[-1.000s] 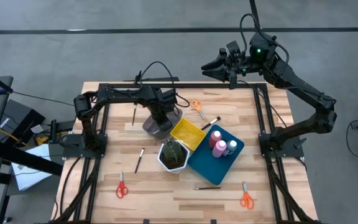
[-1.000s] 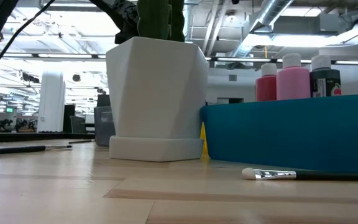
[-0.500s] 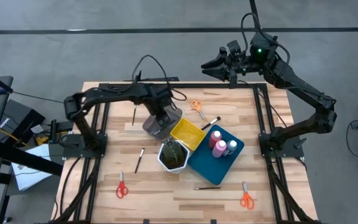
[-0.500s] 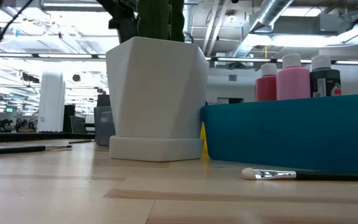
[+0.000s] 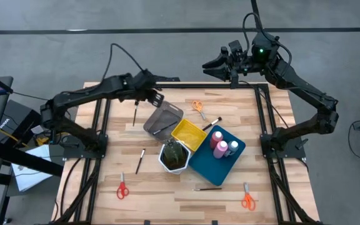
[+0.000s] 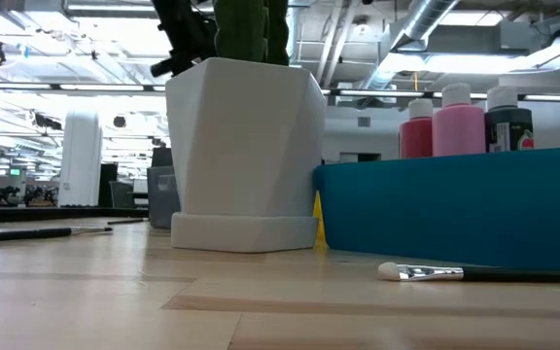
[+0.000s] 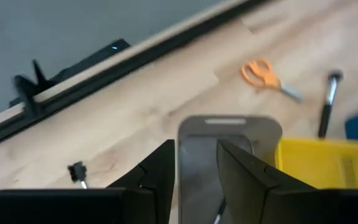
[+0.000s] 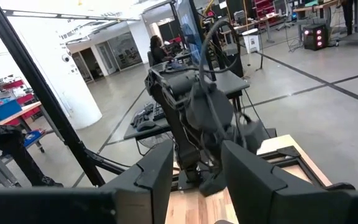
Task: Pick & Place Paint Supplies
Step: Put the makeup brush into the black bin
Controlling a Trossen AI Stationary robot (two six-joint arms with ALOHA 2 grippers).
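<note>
Nearest you, along the front of the worktop (image 5: 167,206): red scissors (image 5: 122,189) front left, orange scissors (image 5: 248,200) front right, and a brush (image 5: 207,188) lying just ahead of the blue tray (image 5: 200,164). All loose, none yet placed.

Mid worktop: the white pot (image 5: 174,156) touches the blue tray, which already holds two pink bottles (image 5: 219,143) and the dark green bottle (image 5: 232,147). The yellow tray (image 5: 189,134) sits behind the pot. Another brush (image 5: 140,160) lies left of the pot.

Behind that: the grey tray (image 5: 163,120) has one brush (image 5: 162,128) in it. Further back lie a brush (image 5: 211,124), a second orange pair (image 5: 197,107) and a brush (image 5: 135,114) at the left.

The left gripper (image 5: 157,99) hangs at the grey tray's far left corner, jaws spread a moderate gap, holding nothing. Judgement: you are between picks, one brush delivered. The brush just left of this gripper looks the closest target; you will need to line the jaws across its thin handle and come down low.

The right gripper (image 5: 212,65) waits raised beyond the worktop's far edge, jaws spread, empty.
</note>
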